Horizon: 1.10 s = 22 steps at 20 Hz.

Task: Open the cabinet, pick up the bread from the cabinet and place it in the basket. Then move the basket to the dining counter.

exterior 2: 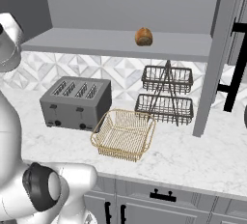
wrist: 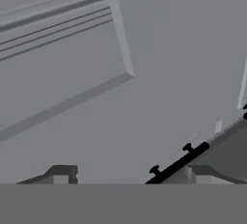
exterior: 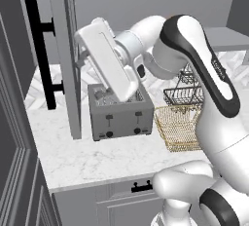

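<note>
The cabinet (exterior 2: 120, 10) is seen with its doors swung out, one door (exterior: 65, 59) standing edge-on to the left of the toaster (exterior: 119, 110) and the other door (exterior 2: 219, 59) to the right of the two-tier wire rack (exterior 2: 166, 95), so the opening step is judged to be done or nearly done. The bread (exterior 2: 144, 36) is seen resting on the cabinet's grey shelf (exterior 2: 96, 42), above the wire rack and up and to the right of the toaster, untouched. The basket (exterior 2: 124, 134) is seen empty on the table (exterior 2: 193, 160), just in front of the rack and just beside the toaster's right end. In the hand view the pincer (wrist: 130, 177) is seen with its two tips set well apart and nothing between them, so it is taken to be open and empty; a panelled door (wrist: 58, 63) and a black bar handle (wrist: 178, 162) are seen ahead of it. The step in hand is judged to be the reach for the bread. For the next move, the hand must be carried up to shelf height, clear of the doors, the tips brought to either side of the roll, and then closed.
</note>
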Motion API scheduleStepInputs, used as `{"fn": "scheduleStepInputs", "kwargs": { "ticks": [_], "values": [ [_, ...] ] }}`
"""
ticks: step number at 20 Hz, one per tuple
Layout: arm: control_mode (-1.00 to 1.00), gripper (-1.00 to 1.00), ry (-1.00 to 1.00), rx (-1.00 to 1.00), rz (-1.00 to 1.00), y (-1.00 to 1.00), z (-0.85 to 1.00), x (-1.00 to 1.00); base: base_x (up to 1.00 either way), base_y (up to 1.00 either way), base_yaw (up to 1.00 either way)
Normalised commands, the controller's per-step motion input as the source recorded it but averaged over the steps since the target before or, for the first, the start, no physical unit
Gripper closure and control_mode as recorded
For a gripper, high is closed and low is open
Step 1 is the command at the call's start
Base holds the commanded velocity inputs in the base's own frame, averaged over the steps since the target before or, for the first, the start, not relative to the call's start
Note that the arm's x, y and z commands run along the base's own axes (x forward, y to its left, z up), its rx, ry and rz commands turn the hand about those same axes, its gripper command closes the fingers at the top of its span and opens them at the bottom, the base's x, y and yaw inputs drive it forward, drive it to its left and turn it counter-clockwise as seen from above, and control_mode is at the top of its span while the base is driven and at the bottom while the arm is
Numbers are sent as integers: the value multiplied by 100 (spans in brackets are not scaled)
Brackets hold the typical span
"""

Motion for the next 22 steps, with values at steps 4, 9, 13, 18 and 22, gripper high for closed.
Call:
{"fn": "scheduleStepInputs", "kwargs": {
  "ticks": [4,9,13,18,22],
  "values": [
    [-100,-100,0,0,4,-41,-16,22,0,0,0],
    [-100,-100,-13,0,0,-100,-33,25,0,0,0],
    [-100,-100,-34,-3,0,-100,-59,34,0,0,0],
    [-100,-100,-30,-17,-4,-100,-50,0,0,0,0],
    [-100,-100,-35,-49,-9,-59,-53,-2,0,0,0]
  ]
}}
